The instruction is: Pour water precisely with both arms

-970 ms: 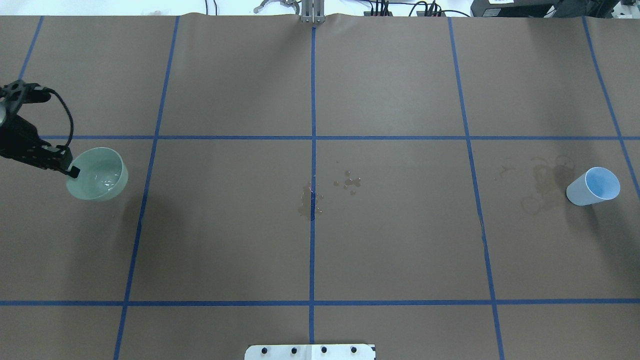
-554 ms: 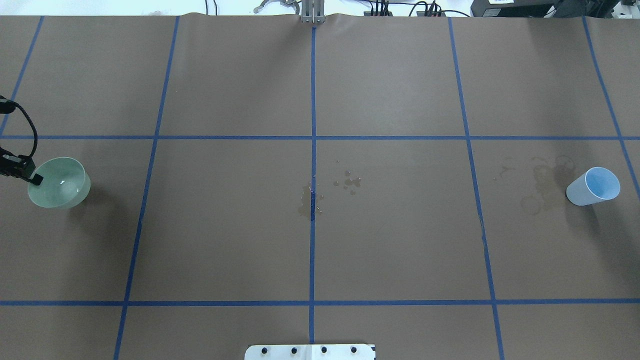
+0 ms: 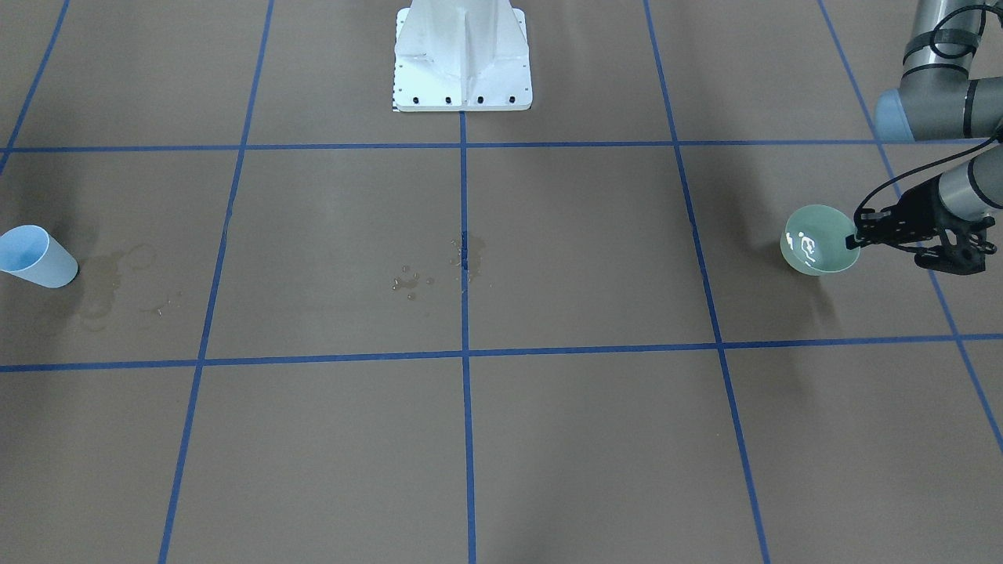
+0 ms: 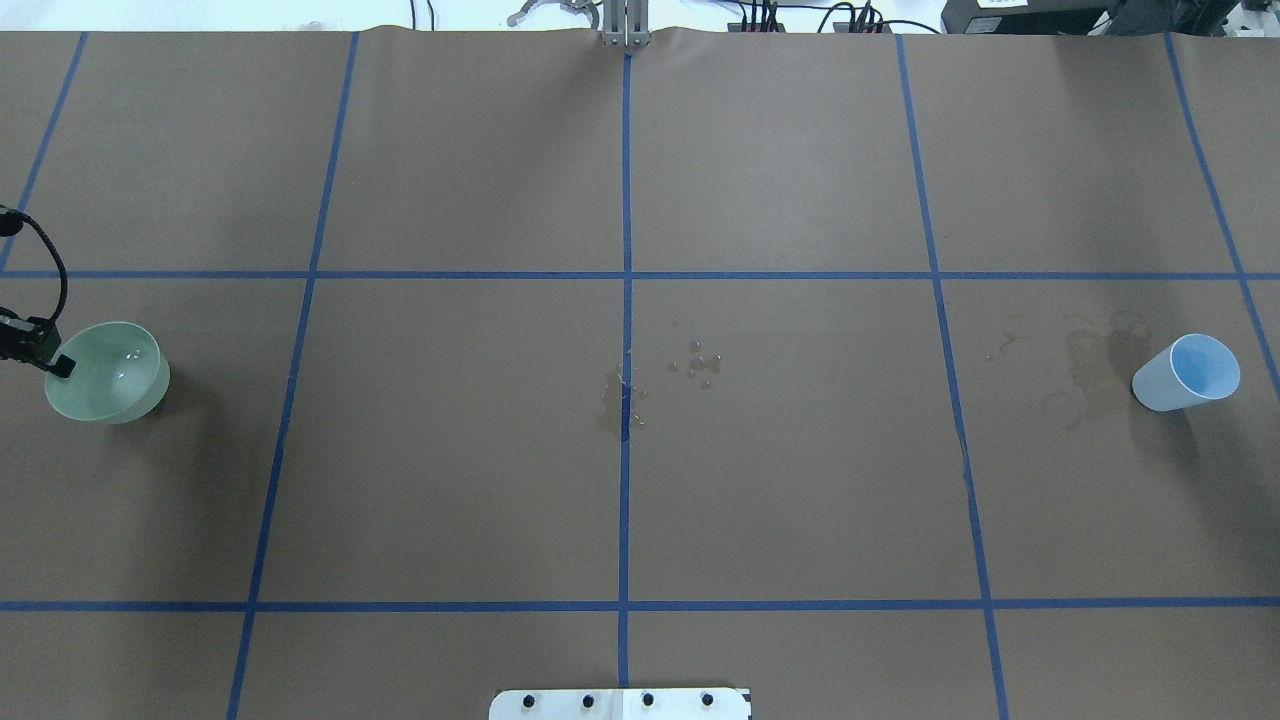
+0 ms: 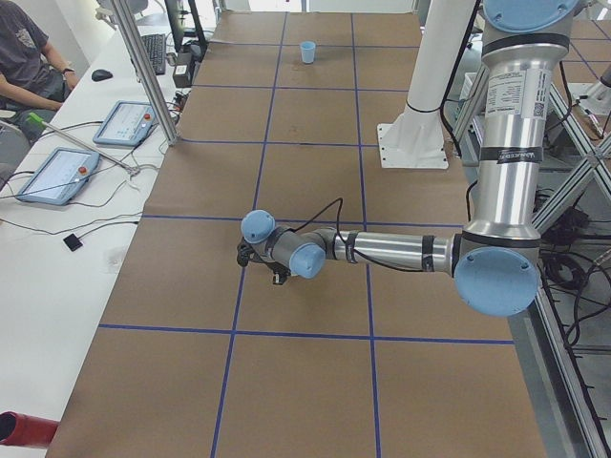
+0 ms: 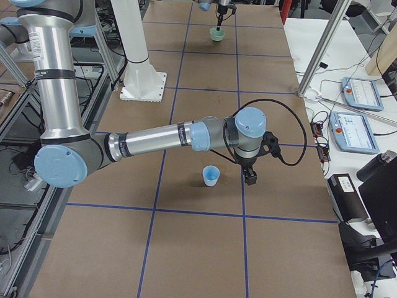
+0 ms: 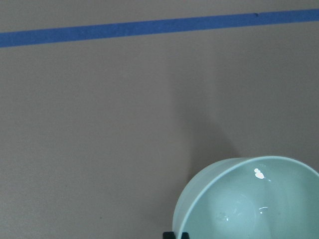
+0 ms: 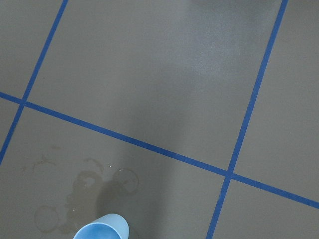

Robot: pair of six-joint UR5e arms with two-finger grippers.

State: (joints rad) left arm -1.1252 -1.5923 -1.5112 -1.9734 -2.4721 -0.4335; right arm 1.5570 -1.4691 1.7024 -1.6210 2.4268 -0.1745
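My left gripper point(image 3: 854, 239) is shut on the rim of a mint-green bowl point(image 3: 815, 251) at the table's far left end. It also shows in the overhead view point(image 4: 55, 365), with the bowl point(image 4: 105, 375) low near the table. The water point(image 3: 805, 247) shows as white glints inside the bowl, and also in the left wrist view point(image 7: 258, 173). A light blue cup point(image 4: 1185, 372) stands alone at the far right end. My right gripper point(image 6: 250, 177) shows only in the exterior right view, just beside the cup point(image 6: 211, 176); it is open.
Spilled wet patches point(image 4: 620, 405) and drops point(image 4: 700, 365) lie at the table's middle. Dried ring stains point(image 4: 1085, 365) lie left of the cup. The white pedestal base point(image 3: 462, 55) stands at the robot's side. Operator tablets point(image 5: 57, 172) sit on a side desk.
My left gripper has carried the bowl to the left and lower, toward the table's left edge; in the last half second it barely moved. The blue cup has not moved.
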